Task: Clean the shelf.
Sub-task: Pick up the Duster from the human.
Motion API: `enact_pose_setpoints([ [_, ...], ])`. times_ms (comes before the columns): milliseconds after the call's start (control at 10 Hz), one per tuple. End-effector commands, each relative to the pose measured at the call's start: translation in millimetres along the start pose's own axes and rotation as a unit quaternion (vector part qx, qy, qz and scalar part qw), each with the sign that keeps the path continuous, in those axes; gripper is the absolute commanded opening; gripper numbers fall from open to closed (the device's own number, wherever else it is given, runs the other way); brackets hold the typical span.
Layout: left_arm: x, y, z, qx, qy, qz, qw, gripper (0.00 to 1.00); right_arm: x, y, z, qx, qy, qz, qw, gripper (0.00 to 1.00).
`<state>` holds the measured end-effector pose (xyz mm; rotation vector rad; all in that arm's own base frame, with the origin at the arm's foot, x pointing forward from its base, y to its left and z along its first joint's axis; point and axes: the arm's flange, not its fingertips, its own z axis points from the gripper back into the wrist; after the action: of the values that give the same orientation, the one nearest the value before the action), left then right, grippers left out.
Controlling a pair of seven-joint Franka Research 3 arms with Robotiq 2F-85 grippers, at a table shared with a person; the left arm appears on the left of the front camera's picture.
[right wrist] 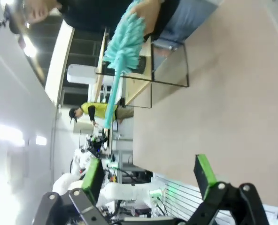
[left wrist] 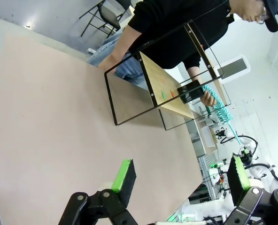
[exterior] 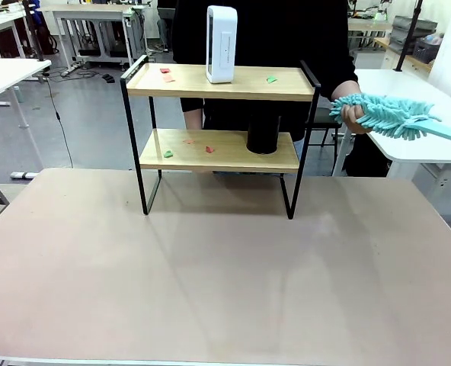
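Standing well beyond the spread left gripper (left wrist: 181,171), the shelf (left wrist: 165,89)

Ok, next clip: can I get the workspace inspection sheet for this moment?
Surface: beige tabletop, shelf standing at its far side.
Job's things: shelf, two-tier, upright; teal duster in the person's hand, right of the shelf, apart from it.
Clutter: white device, red scrap and green scrap on the top board; black cylinder and more scraps on the lower board.
Grippers: left gripper open, nothing held; right gripper open, nothing held.
Cables: black cable hanging beside the left white table.
Surroundings: person behind the shelf.
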<state>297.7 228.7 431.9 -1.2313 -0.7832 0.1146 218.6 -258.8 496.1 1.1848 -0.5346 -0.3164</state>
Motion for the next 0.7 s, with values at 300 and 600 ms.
enact_pose_setpoints([
  [300, -1, -1, 0, -0.008, -0.006, -0.012, 1.000, 1.00, 54, 45, -55, 0.044, 0.098, 0.051, 0.993, 1.00],
  [600, -1, -1, 0, -0.008, -0.006, -0.012, 1.000, 1.00, 81, 53, -103, 0.072, 0.141, 0.041, 0.986, 1.00],
])
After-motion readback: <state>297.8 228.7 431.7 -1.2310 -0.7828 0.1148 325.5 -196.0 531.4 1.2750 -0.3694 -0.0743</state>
